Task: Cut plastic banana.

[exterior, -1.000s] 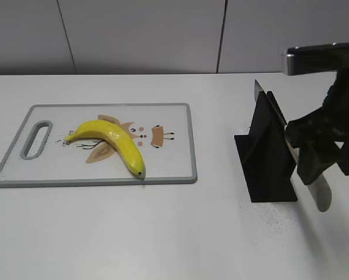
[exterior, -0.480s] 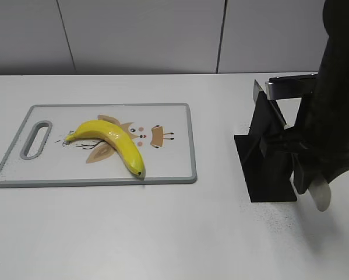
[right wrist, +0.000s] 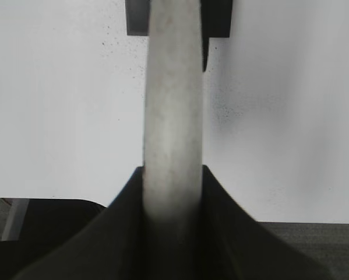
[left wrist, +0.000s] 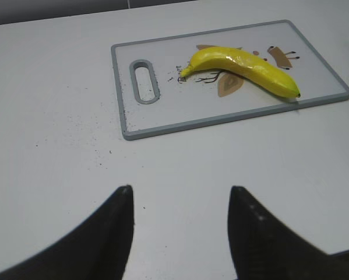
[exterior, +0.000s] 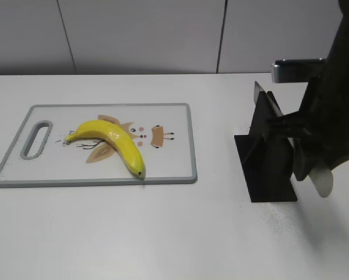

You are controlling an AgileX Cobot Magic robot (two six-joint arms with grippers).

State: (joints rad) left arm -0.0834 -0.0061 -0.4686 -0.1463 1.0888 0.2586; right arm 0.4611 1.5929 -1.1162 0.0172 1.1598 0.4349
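A yellow plastic banana (exterior: 113,142) lies on a white cutting board (exterior: 174,169) with a grey rim, at the table's left. It also shows in the left wrist view (left wrist: 244,65). My right gripper (exterior: 307,153) is shut on the pale grey handle of a knife (right wrist: 173,105). The knife blade (exterior: 266,100) rests in a black stand (exterior: 267,172). My left gripper (left wrist: 180,198) is open and empty above bare table, near of the board (left wrist: 162,122). It is out of the exterior view.
The board has a slot handle (exterior: 36,140) at its left end and printed drawings under the banana. The black stand's base (right wrist: 218,17) shows at the top of the right wrist view. A grey wall stands behind the table.
My right arm has swung in over the knife handle, then come down a little and shut on it. The banana and the board have not moved.
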